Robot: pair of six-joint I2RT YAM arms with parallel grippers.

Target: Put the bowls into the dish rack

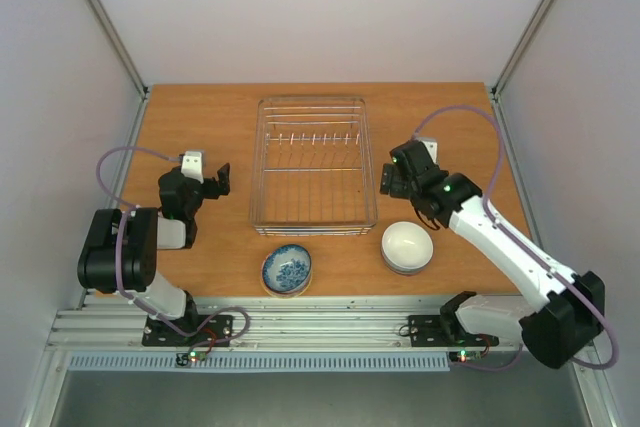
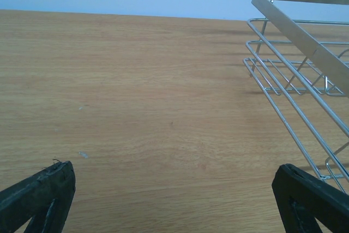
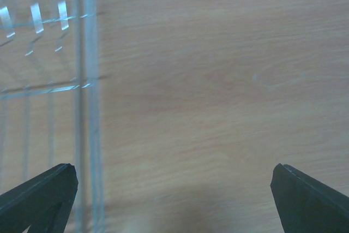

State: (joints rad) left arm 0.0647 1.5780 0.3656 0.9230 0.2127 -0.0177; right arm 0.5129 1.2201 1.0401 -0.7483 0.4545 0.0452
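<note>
The dish rack, a silver wire basket, stands mid-table with nothing in it. Two bowls show at the front: a blue-and-white patterned bowl below the rack's left corner, and a white bowl below its right corner. Each seems to rest on another bowl beneath. My left gripper hovers open, left of the rack, over bare wood with nothing between its fingertips. On the other side my right gripper is open beside the rack's right wall, above the white bowl's far side.
The wooden table is boxed in by white walls at the back and both sides, with metal posts at the corners. The arm bases sit on a rail along the near edge. Cables loop beside each arm.
</note>
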